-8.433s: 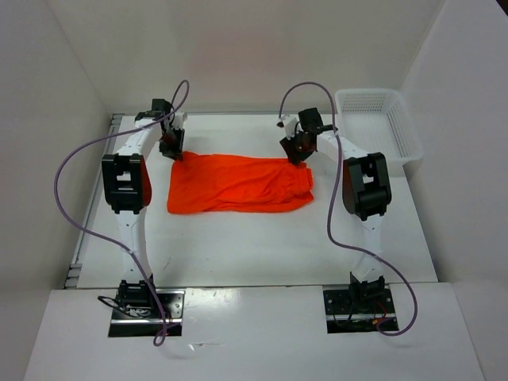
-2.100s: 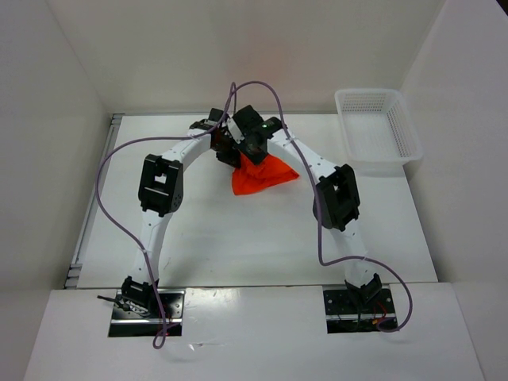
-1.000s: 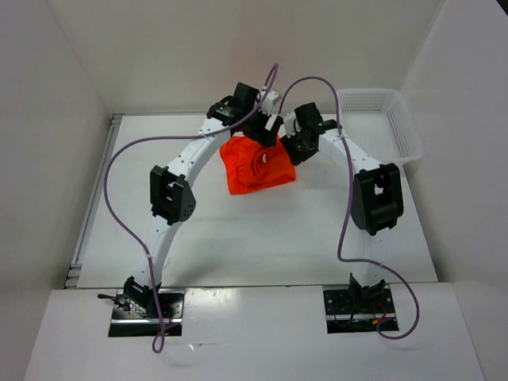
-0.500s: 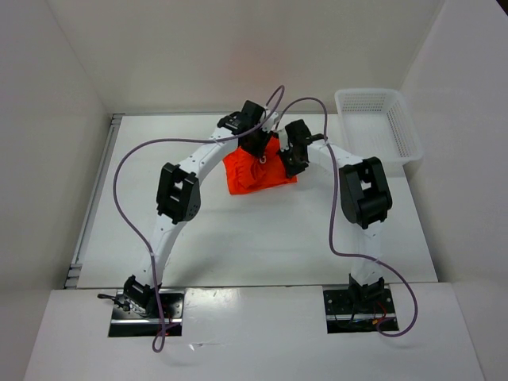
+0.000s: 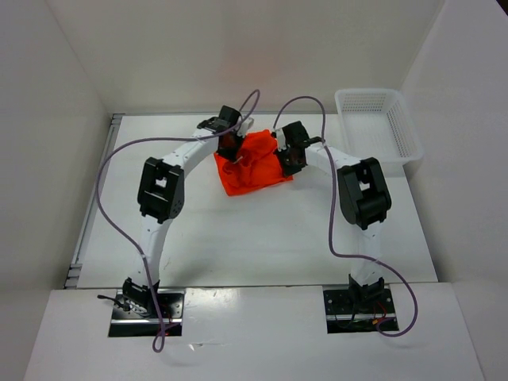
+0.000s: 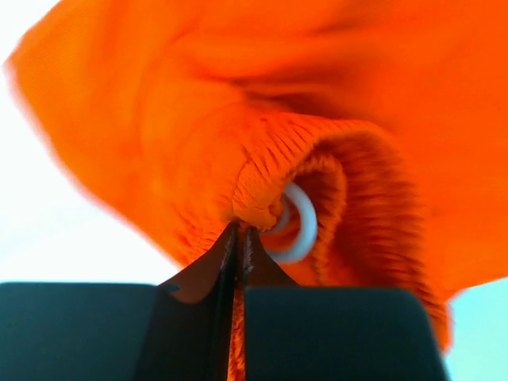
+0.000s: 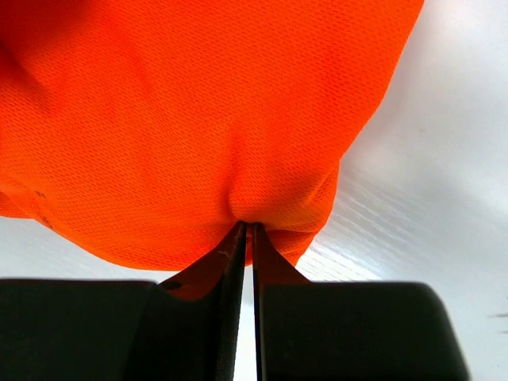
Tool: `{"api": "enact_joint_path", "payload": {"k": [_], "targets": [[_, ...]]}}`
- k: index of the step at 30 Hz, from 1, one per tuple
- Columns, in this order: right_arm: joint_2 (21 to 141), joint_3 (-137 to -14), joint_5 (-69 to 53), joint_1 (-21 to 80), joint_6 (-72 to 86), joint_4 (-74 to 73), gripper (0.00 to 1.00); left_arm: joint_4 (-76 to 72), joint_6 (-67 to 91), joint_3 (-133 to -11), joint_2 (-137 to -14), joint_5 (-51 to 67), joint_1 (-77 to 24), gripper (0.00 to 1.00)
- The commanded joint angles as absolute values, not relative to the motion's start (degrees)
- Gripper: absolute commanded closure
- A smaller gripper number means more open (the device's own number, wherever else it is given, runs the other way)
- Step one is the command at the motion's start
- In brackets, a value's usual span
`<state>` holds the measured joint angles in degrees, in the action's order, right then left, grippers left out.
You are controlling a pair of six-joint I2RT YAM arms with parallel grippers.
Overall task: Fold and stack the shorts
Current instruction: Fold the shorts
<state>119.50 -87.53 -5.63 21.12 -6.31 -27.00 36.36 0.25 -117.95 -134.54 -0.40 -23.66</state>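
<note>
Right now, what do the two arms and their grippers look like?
Both the left arm and right arm are slim white links with chunky black joint housings. A purple cable loops from each base to its wrist. The left gripper and right gripper have flat black fingers tapering to thin tips.

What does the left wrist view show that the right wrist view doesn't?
Only the left wrist view: the gathered elastic waistband and a loop of white drawstring, bunched right at the left tool. Only the right wrist view: plain, smooth mesh fabric with no waistband or drawstring, drawn to a point at the right tool. Both: a tool shut on a pinch of the orange shorts, which fill most of the picture.
</note>
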Motion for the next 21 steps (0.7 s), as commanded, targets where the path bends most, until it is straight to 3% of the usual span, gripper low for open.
{"api": "enact_joint_path", "payload": {"k": [1,3,8,17,21], "targets": [[120.32,-85.25,-5.89,23.2,-7.03,-25.84,0.89,40.08,0.0,-112.26,-128.86,-4.92,-17.67,0.91],[120.32,-85.25,-6.42,23.91,-7.73,-25.84,0.89,40.08,0.0,-110.14,-126.49,-4.23,-15.83,0.76],[120.32,-86.31,-6.42,24.96,-8.35,-25.84,0.89,40.08,0.0,-105.56,-122.44,-2.11,-13.28,0.5],[118.66,-90.26,-7.65,27.16,-12.3,-27.51,0.89,45.6,0.0,-109.68,-117.07,5.88,-10.81,0.33],[118.04,-92.45,-7.12,27.68,-14.14,-28.04,0.86,46.32,0.0,-113.9,-118.38,10.27,-13.53,0.17]]}}
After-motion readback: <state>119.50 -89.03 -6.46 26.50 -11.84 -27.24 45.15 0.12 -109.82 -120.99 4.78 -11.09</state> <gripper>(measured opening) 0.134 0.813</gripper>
